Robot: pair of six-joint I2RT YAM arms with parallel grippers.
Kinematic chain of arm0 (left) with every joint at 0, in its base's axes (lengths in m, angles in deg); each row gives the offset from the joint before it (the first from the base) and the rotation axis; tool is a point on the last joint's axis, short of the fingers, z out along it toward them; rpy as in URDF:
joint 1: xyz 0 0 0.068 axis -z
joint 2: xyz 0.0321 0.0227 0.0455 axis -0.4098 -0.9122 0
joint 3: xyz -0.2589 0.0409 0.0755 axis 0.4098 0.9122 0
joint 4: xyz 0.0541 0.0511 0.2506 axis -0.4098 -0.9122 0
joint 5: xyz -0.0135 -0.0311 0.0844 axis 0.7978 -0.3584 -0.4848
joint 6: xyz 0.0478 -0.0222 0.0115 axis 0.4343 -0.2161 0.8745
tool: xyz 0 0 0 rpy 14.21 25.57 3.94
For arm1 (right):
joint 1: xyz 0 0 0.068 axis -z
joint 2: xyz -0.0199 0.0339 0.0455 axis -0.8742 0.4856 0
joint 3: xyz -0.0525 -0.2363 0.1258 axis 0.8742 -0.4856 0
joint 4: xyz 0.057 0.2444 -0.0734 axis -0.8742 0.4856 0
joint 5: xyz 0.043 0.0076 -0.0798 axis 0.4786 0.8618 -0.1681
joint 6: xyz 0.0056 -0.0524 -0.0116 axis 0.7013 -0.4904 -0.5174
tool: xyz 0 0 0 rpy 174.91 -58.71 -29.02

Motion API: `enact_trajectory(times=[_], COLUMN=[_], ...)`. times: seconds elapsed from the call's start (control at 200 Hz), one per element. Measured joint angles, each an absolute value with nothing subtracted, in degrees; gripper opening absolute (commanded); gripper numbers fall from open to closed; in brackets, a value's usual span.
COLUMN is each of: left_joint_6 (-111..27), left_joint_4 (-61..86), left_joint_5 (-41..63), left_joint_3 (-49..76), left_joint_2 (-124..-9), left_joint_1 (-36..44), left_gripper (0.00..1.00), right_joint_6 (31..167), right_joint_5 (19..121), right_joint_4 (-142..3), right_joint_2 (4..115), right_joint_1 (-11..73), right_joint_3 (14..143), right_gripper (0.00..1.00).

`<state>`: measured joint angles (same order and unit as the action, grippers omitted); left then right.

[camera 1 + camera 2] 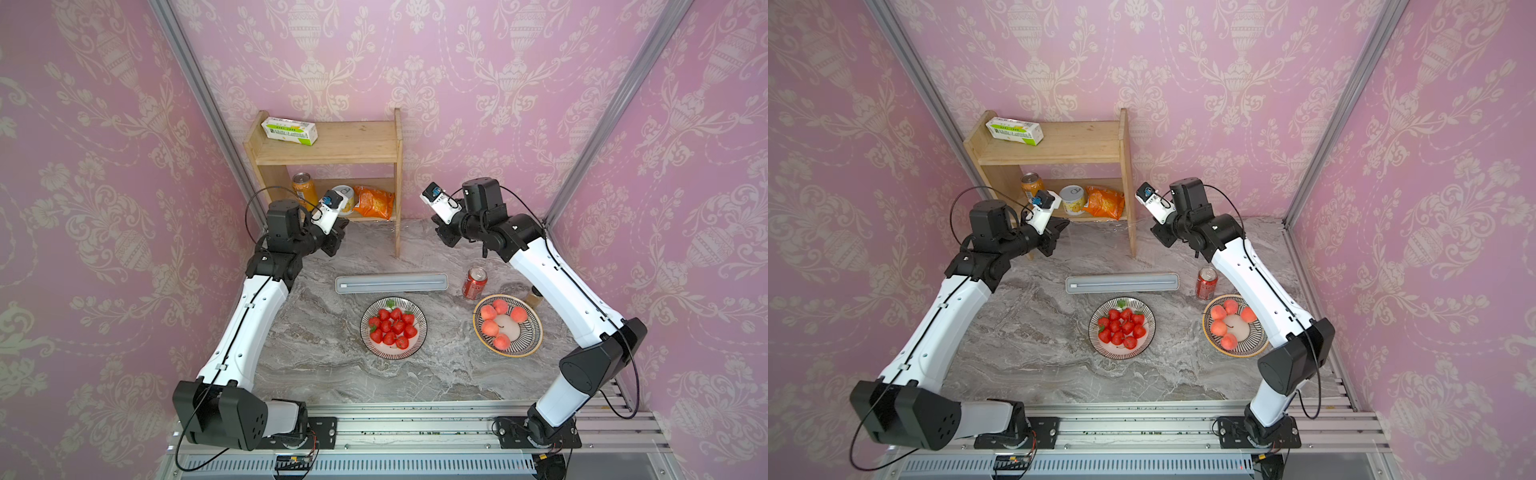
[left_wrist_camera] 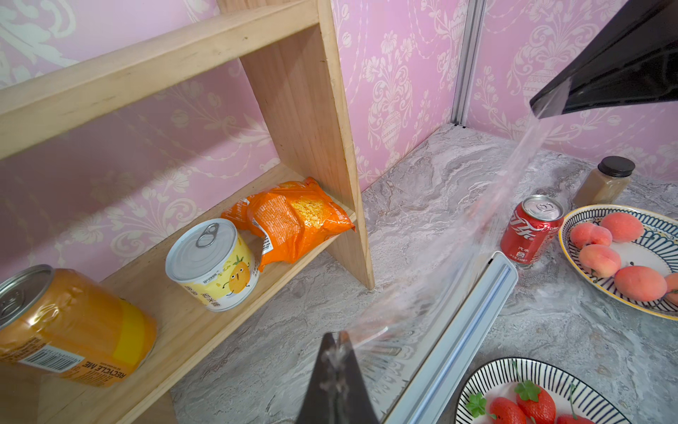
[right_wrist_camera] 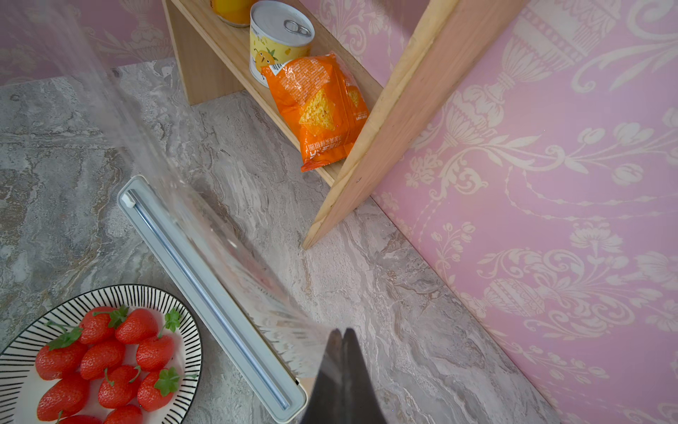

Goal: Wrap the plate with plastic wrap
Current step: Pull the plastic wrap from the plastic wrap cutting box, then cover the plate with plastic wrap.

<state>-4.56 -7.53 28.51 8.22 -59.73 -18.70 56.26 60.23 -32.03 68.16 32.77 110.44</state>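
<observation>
The plastic wrap (image 2: pixel 477 235) is a clear, glossy sheet stretched in the air between my two grippers, and it runs down to its long grey-topped dispenser box (image 1: pixel 391 283) (image 1: pixel 1122 283). My left gripper (image 2: pixel 337 336) (image 1: pixel 343 226) is shut on one corner of the film. My right gripper (image 3: pixel 341 332) (image 1: pixel 1158 232) is shut on the other corner, with the plastic wrap (image 3: pixel 220 249) slanting away from it. Both grippers hang behind the box, near the shelf. A striped plate (image 1: pixel 420 320) (image 1: pixel 1149 320) of strawberries sits just in front of the box.
A wooden shelf (image 1: pixel 395 166) at the back holds a green-and-white carton (image 1: pixel 289 130), an orange can (image 1: pixel 302 189), a yellow tin (image 2: pixel 211 264) and an orange snack bag (image 1: pixel 374 201). To the right stand a red cola can (image 1: pixel 474 282), a spice jar (image 2: pixel 605 181) and a plate (image 1: pixel 536 332) of peaches.
</observation>
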Motion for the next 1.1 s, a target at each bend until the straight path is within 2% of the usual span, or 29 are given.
enact_trajectory(times=[0.811, 1.096], left_joint_6=[-6.28, -6.92], left_joint_4=[-7.07, -6.81], left_joint_5=[28.60, 28.57], left_joint_3=[5.33, 7.10], left_joint_2=[-58.73, -56.17], left_joint_1=[-18.70, -18.70], left_gripper=[0.00, 0.00], right_joint_6=[56.26, 56.48], right_joint_5=[60.23, 60.28], right_joint_4=[-32.03, -32.31], right_joint_2=[67.59, 66.15], right_joint_1=[32.29, 32.02], right_joint_3=[113.72, 111.27], right_gripper=[0.00, 0.00])
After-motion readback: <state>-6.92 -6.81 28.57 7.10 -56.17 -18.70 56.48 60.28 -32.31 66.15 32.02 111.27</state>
